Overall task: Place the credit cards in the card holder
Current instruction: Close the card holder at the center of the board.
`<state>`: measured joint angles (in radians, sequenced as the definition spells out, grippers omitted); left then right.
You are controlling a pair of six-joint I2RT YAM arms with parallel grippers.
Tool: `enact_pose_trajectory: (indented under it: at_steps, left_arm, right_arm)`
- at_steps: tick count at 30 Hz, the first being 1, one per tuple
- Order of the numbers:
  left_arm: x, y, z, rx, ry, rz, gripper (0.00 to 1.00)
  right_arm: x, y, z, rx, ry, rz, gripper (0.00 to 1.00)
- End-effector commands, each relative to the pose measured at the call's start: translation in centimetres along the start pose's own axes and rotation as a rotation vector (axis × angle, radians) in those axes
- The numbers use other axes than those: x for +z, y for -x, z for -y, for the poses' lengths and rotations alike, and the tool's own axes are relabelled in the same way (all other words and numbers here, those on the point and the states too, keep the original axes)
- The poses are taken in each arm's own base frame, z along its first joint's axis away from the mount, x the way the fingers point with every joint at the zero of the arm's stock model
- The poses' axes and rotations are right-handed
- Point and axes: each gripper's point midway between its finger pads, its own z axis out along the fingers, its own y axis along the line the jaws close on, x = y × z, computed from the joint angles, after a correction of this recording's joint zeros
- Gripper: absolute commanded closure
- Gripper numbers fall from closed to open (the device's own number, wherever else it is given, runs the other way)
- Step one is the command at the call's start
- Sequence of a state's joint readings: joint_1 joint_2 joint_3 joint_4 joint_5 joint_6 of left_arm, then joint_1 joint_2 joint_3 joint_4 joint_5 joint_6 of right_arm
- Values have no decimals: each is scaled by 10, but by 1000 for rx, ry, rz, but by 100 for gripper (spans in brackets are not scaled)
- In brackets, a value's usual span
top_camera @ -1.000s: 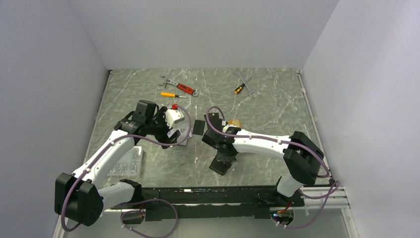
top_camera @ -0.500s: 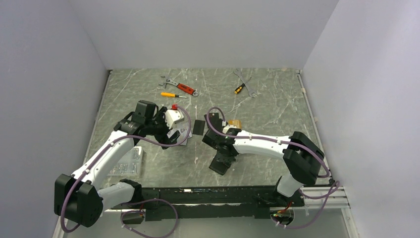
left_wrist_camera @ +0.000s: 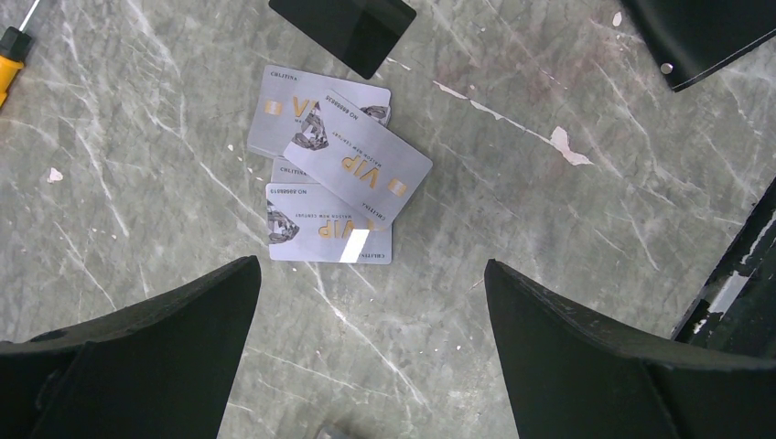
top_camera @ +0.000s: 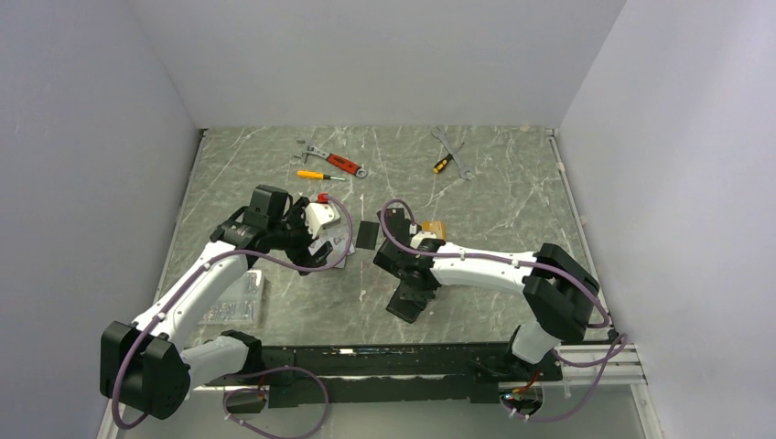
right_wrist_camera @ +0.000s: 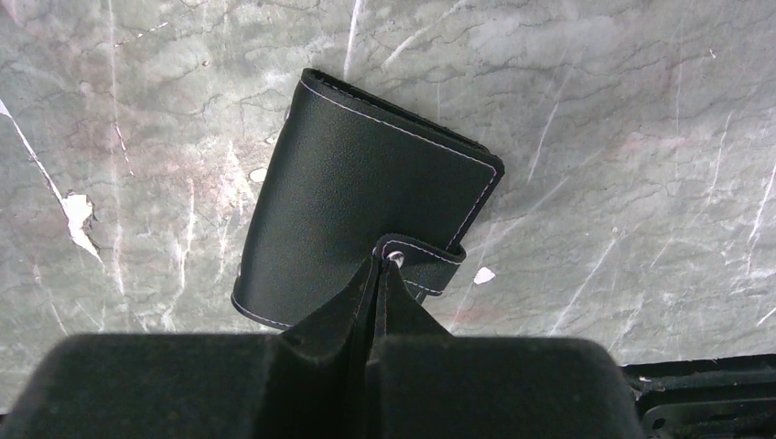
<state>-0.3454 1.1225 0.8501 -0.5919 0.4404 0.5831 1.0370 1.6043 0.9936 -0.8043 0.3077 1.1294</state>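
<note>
Several silver-grey printed credit cards (left_wrist_camera: 334, 178) are lying overlapped on the grey marbled table (left_wrist_camera: 549, 229), below the left gripper (left_wrist_camera: 371, 279), whose fingers are standing wide apart. To their right and nearer, the right gripper (right_wrist_camera: 380, 265) is pinching the snap strap (right_wrist_camera: 423, 261) of the folded black leather-like card holder (right_wrist_camera: 348, 201).

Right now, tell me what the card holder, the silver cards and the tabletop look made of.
Card holder: black leather or imitation, matte pebbled grain, pale edge stitching.
Silver cards: likely plastic, glossy; one shows a white glare patch.
Tabletop: grey-green, marble-look with white veins; stone or laminate, cannot tell.
</note>
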Motion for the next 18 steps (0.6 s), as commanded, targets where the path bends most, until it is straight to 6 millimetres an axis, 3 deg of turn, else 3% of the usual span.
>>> enact_pose_trajectory:
  at_steps: [1, 5, 13, 18]
  left_arm:
    - [-5, 7, 2, 26, -1, 37, 1]
    - [-4, 6, 3, 23, -4, 37, 1]
    - [-4, 5, 4, 25, -8, 37, 0]
    - [-4, 6, 4, 24, -7, 40, 1]
  right_arm:
    - [5, -6, -8, -10, 11, -19, 100]
    - [7, -8, -13, -20, 18, -30, 100]
    - [-14, 7, -16, 8, 48, 28, 100]
    - [-4, -1, -20, -7, 56, -3, 100]
